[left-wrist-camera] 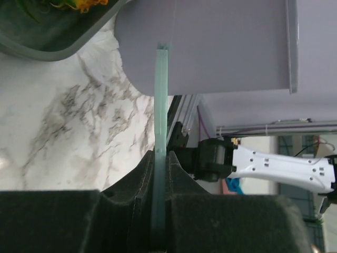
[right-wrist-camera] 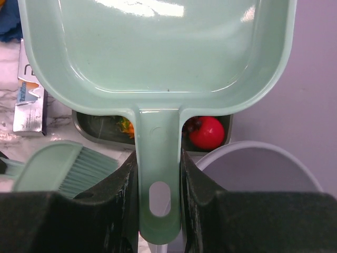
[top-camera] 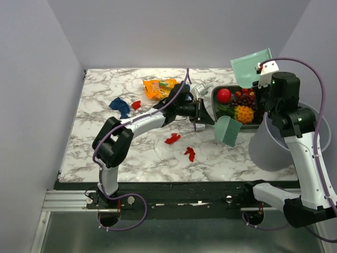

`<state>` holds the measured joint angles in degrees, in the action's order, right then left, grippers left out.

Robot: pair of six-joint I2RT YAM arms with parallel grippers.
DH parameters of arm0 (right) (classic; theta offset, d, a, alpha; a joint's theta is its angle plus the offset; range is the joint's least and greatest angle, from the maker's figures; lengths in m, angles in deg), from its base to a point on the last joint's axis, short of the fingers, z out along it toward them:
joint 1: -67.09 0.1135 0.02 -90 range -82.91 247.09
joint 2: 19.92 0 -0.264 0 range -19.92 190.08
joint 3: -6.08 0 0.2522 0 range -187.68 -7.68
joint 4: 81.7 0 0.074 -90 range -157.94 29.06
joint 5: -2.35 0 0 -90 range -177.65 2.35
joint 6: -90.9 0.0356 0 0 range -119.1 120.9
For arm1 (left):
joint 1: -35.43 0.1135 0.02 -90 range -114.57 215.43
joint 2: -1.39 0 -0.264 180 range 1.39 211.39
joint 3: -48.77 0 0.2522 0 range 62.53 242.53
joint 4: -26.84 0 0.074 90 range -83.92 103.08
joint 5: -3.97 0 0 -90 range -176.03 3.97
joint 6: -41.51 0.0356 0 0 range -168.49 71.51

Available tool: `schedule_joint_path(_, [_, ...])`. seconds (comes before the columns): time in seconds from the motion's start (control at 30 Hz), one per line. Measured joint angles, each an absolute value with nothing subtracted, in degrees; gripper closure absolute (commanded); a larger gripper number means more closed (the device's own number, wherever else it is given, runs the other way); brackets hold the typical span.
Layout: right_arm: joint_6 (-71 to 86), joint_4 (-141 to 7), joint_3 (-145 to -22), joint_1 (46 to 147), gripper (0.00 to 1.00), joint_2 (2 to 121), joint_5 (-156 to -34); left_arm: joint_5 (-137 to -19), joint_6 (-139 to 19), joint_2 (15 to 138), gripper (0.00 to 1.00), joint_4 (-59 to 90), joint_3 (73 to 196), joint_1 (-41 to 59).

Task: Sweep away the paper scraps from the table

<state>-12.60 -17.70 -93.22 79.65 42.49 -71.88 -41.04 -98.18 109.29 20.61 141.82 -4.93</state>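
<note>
We count three small red paper scraps (top-camera: pixel 172 138), two dark blue paper clumps (top-camera: pixel 120 106), all left of our left gripper (left-wrist-camera: pixel 159 163) clamped on a mint bristle brush (top-camera: pixel 228 130), right gripper (right-wrist-camera: pixel 159 174) clamped on a mint plastic dustpan (right-wrist-camera: pixel 158 47)

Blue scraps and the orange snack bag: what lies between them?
One small red scrap lies between the blue scraps and the orange snack bag; the top view shows it.

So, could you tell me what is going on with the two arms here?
It is a sweeping job that has not yet got under way. The left claw grips a green brush by its handle, next to the fruit tray. The right claw holds the matching dustpan raised over the tray, beside a grey bin. The pan looks empty, and the red and blue paper scraps lie on the marble table.
</note>
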Motion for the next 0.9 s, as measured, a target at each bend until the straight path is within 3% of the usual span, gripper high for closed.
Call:
schedule_joint_path(0.33, [-12.60,-17.73,-96.04,79.02,0.99,45.62,-71.73,-45.76,-109.13,117.03,1.00,25.96,147.54,-11.70])
schedule_joint_path(0.9, [-9.12,-17.86,-101.29,79.02,0.99,50.06,-72.10,-51.70,-116.30,124.00,1.00,21.68,146.39,-12.84])
